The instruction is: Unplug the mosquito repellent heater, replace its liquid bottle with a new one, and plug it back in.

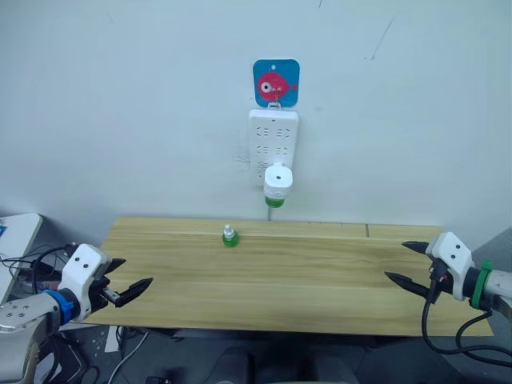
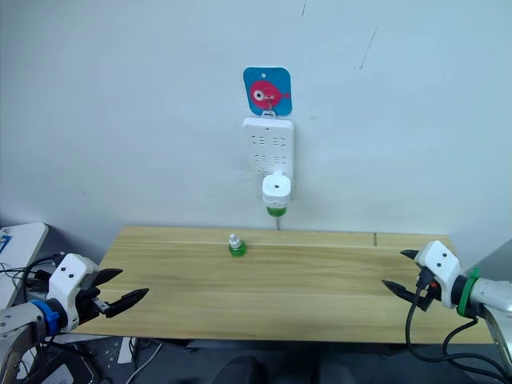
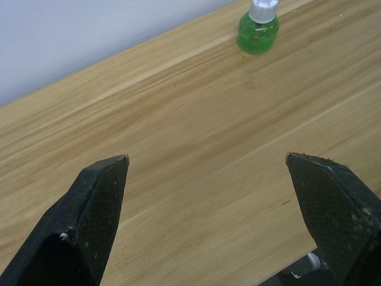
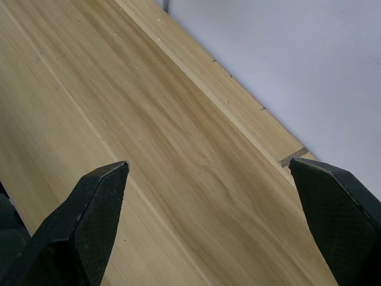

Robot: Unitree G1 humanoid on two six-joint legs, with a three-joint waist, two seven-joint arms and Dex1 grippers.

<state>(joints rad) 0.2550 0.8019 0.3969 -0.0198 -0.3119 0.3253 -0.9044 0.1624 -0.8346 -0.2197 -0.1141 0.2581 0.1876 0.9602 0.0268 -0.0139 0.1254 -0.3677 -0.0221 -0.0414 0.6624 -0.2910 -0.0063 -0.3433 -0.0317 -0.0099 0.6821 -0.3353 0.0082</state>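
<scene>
A: Heater (image 1: pixel 278 181)?
B: Plugged into the bottom of the strip (image 1: pixel 273 136) on the wall (image 1: pixel 144 104), above the table's (image 1: pixel 320 280) far edge. White, rounded, with a green bottle (image 1: pixel 274 202) fitted beneath it.

A: Strip itself?
B: Hung upright from a blue hook plate (image 1: pixel 276 82) bearing a pink fish. Several socket rows bare above the heater.

A: Anything on the table?
B: A spare bottle (image 1: pixel 230 236), green with a pale cap, upright near the far edge, a little left of the heater and below it. Well apart from both grippers.

A: Left gripper (image 1: pixel 126 282)?
B: At the table's left end, near the front edge. Fingers (image 3: pixel 98 208) spread wide, nothing between them but bare wood. Aimed roughly toward the spare bottle, as seen from the wrist.

A: Right gripper (image 1: pixel 406 262)?
B: At the right end, tips pointing inward over the tabletop. Also parted wide, holding nothing. Beyond its fingers (image 4: pixel 95 208), wood grain and a seam between boards, then wall.

A: Off to the side?
B: Loose cables (image 1: pixel 28 264) at the far left, beside a pale surface (image 1: pixel 16 232).
</scene>
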